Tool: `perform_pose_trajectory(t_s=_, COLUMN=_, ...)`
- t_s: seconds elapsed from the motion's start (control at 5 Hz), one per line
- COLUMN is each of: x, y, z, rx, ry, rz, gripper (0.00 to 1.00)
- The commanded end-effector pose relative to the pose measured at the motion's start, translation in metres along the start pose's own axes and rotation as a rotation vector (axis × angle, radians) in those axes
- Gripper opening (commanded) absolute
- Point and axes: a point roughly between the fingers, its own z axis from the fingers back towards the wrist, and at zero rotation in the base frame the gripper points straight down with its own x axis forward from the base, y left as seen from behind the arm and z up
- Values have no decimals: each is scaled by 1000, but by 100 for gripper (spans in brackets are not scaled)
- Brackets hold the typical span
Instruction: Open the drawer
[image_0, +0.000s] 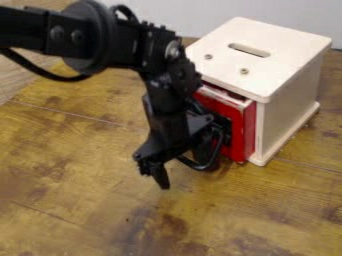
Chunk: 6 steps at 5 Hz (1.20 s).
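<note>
Hand open, fingers spread, pointing down in front of the red drawer; drawer just behind it, partly hidden by hand & arm, in cream cube w/ slotted top, all above wood bench

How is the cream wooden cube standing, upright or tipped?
Upright: the cube has its slotted top facing up, and its side wall runs down to the brown wooden tabletop.

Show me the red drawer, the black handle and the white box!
Drawer (243, 127): camera view, red front near its right edge.
Handle (206, 164): camera view, bottom of the loop.
Box (287, 112): camera view, side wall.
</note>
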Motion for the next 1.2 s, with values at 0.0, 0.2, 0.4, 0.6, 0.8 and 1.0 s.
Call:
perform_pose_trajectory(t_s=0.0, x=-4, y=-11, z=13, rx=-43, ry=-33, rz=-29, gripper=100)
perform_pose_trajectory(t_s=0.2, x=-6, y=-9, z=9, rx=-38, ry=-36, rz=-23, gripper=100)
perform_pose_trajectory(t_s=0.4, x=-8, y=-8, z=10, rx=-32, ry=-39, rz=-17, gripper=100)
perform_pose_trajectory(t_s=0.6, x=-8, y=-8, z=12, rx=-30, ry=-40, rz=-13, gripper=0)
perform_pose_trajectory(t_s=0.8, x=-9, y=-7, z=15, rx=-31, ry=-41, rz=-13, gripper=0)
perform_pose_trajectory(t_s=1.0, x=-10, y=-2, z=18, rx=-29, ry=-42, rz=-15, gripper=0)
